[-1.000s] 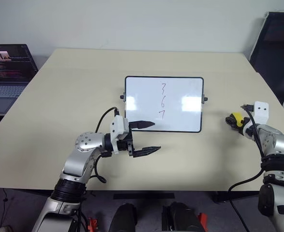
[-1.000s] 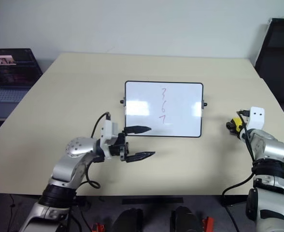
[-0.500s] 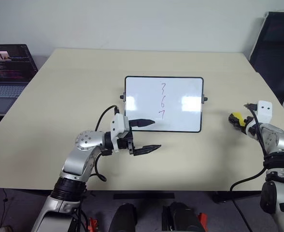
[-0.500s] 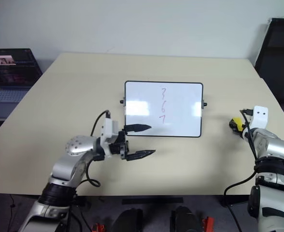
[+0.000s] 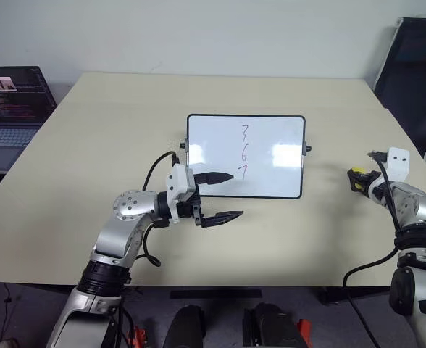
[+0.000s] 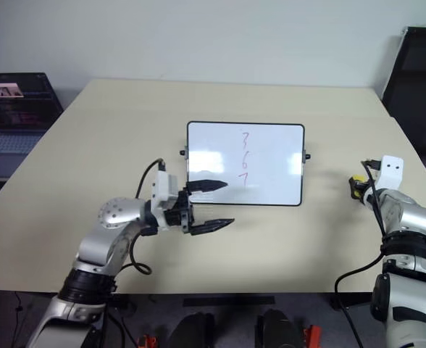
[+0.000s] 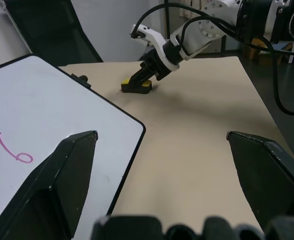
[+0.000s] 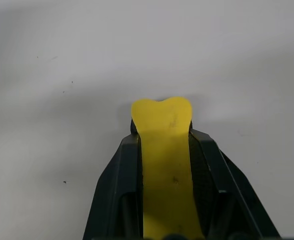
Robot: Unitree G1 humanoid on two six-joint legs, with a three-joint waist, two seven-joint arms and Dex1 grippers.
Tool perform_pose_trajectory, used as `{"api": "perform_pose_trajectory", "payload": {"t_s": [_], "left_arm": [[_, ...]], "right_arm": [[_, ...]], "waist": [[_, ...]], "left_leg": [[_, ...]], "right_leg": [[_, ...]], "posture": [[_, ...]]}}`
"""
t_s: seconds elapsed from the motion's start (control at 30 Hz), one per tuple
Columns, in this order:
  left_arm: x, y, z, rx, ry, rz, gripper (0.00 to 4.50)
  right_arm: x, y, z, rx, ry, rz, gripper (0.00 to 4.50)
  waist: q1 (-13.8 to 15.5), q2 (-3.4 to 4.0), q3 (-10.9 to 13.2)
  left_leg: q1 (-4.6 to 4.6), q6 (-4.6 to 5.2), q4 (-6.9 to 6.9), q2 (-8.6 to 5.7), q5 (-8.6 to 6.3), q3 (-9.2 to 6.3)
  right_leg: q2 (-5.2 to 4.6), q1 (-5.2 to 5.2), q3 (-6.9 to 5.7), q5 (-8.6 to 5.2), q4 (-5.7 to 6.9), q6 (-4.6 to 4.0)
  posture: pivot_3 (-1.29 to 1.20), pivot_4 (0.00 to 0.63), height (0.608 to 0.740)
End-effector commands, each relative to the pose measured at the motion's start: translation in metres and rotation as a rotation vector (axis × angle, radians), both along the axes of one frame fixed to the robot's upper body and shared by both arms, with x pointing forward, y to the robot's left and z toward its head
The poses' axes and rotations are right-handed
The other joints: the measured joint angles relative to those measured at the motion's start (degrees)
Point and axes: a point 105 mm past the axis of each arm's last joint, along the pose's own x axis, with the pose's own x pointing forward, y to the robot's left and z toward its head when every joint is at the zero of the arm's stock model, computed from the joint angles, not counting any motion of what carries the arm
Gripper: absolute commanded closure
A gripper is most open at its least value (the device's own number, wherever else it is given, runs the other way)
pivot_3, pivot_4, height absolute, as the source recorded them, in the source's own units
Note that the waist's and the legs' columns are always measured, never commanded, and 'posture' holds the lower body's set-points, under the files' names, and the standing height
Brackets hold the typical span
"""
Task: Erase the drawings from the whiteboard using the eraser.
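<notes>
One eraser (image 8: 163,165) — between right pincer (image 8: 163,137) fingers

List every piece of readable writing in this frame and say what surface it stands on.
"3", "6", "7": red marker digits in a vertical column on the whiteboard; the top one is loosely drawn, so "3" is a best reading.
Laptop screen at the far left edge: lines of text, too small to read.
Nothing legible on the eraser or either claw.

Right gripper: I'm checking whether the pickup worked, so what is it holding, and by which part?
The right gripper is shut on the eraser, fingers pressing its two long sides, yellow end sticking out past the tips.
</notes>
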Motion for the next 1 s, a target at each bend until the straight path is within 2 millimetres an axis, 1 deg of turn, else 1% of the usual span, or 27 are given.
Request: {"api": "perform_pose_trajectory", "payload": {"t_s": [0.03,0.13,0.2,0.27,0.33,0.5,0.57,0.63,0.7,0.83,0.93,1.0], "left_arm": [[0.003,0.003,0.012,-0.003,-0.044,0.009,0.00],[0.003,0.004,0.012,-0.002,-0.045,0.011,0.00],[0.003,0.004,0.013,-0.001,-0.044,0.030,0.00],[0.004,0.006,0.012,-0.006,-0.040,0.054,0.00],[0.007,0.008,0.012,-0.013,-0.038,0.088,0.00],[0.027,0.020,0.006,-0.010,-0.069,0.282,0.00],[0.034,0.025,0.006,-0.019,-0.079,0.357,0.00],[0.040,0.031,0.001,-0.022,-0.078,0.437,0.00],[0.042,0.035,-0.004,-0.028,-0.081,0.503,0.00],[0.044,0.037,-0.008,-0.053,-0.083,0.587,0.00],[0.047,0.038,-0.008,-0.082,-0.079,0.647,0.00],[0.048,0.039,-0.007,-0.095,-0.079,0.674,0.00]], "right_arm": [[0.005,-0.005,0.021,0.003,-0.072,-0.011,3.59],[0.006,-0.005,0.022,-0.014,-0.076,-0.011,3.59],[0.006,-0.007,0.033,-0.098,-0.108,-0.013,3.59],[0.007,-0.002,0.047,-0.156,-0.162,0.001,3.59],[0.008,0.004,0.060,-0.198,-0.211,0.013,3.59],[0.010,0.029,0.092,-0.299,-0.330,0.075,3.59],[0.010,0.038,0.101,-0.325,-0.364,0.098,3.59],[0.009,0.048,0.109,-0.336,-0.394,0.120,3.59],[0.008,0.063,0.118,-0.351,-0.428,0.159,3.59],[0.009,0.095,0.130,-0.364,-0.477,0.237,3.59],[0.008,0.129,0.137,-0.356,-0.518,0.313,3.59],[0.009,0.148,0.142,-0.342,-0.538,0.352,3.59]], "waist": [[0.0,0.00,0.0],[0.0,0.00,0.0],[0.0,0.00,0.0],[0.0,0.06,0.0],[0.0,0.09,0.1],[-0.1,0.10,0.1],[-0.1,0.10,0.1],[-0.1,0.10,0.1],[-0.1,0.10,0.1],[0.0,0.10,0.1],[0.0,0.10,0.1],[0.0,0.10,0.1]], "left_leg": [[0.00,0.00,0.00,0.00,0.00,0.00],[0.00,0.00,0.00,0.00,0.00,0.00],[0.00,0.00,0.00,0.00,0.00,0.00],[0.00,0.00,0.00,0.00,0.00,0.00],[0.00,0.00,0.00,0.01,0.00,-0.01],[-0.01,0.00,0.00,0.02,0.00,-0.05],[-0.01,0.00,0.00,0.01,0.00,-0.07],[-0.01,0.00,0.00,0.02,0.00,-0.08],[-0.02,0.00,0.00,0.02,0.00,-0.09],[-0.06,0.00,0.00,0.03,0.00,-0.14],[-0.05,0.00,0.01,0.04,0.00,-0.15],[-0.05,0.00,0.01,0.04,0.00,-0.16]], "right_leg": [[0.00,0.00,0.00,0.00,0.00,0.00],[0.00,0.00,0.00,0.00,0.00,0.00],[0.00,0.00,0.00,0.00,0.00,0.00],[0.00,0.00,0.01,0.00,0.00,0.00],[0.00,-0.02,0.02,0.00,0.01,0.00],[0.00,-0.03,0.02,0.00,0.02,0.01],[-0.01,-0.03,0.02,0.00,0.02,0.01],[-0.01,-0.03,0.01,0.00,0.02,0.01],[-0.02,-0.04,0.01,0.00,0.02,0.01],[-0.04,-0.06,0.02,0.01,0.02,0.00],[-0.03,-0.07,0.02,0.01,0.05,0.00],[-0.04,-0.08,0.01,0.01,0.07,0.00]], "posture": [[0.00,0.150,0.740],[0.00,0.150,0.740],[0.00,0.150,0.740],[0.00,0.150,0.740],[0.00,0.150,0.740],[0.00,0.150,0.740],[0.00,0.150,0.740],[0.00,0.150,0.740],[0.00,0.150,0.740],[0.00,0.150,0.740],[0.00,0.150,0.740],[0.00,0.150,0.740]]}}
